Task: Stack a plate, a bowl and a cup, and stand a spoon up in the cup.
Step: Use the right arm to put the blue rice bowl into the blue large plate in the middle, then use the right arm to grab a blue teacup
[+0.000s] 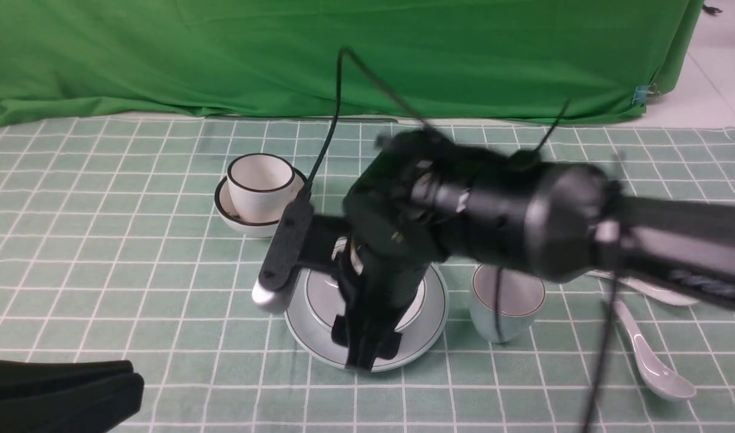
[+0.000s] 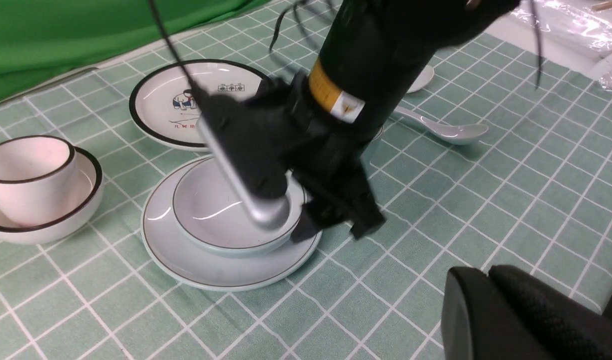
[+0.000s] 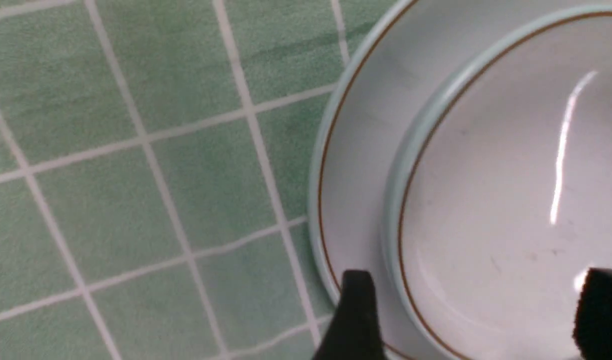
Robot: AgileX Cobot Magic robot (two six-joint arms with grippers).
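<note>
Checked cloth [image 1: 103,270], tool [image 3: 478,320] above bowl [image 3: 486,175] rim

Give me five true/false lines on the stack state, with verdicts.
1. The bowl sits on the plate. True.
2. The cup is stacked in the bowl. False: it stands on the cloth, right of the plate.
3. The right gripper is open, with both fingers clear of the bowl's rim. True.
4. The spoon stands in the cup. False: it lies flat on the cloth, right of the cup.
5. The black-rimmed cup sits in the black-rimmed bowl. True.
</note>
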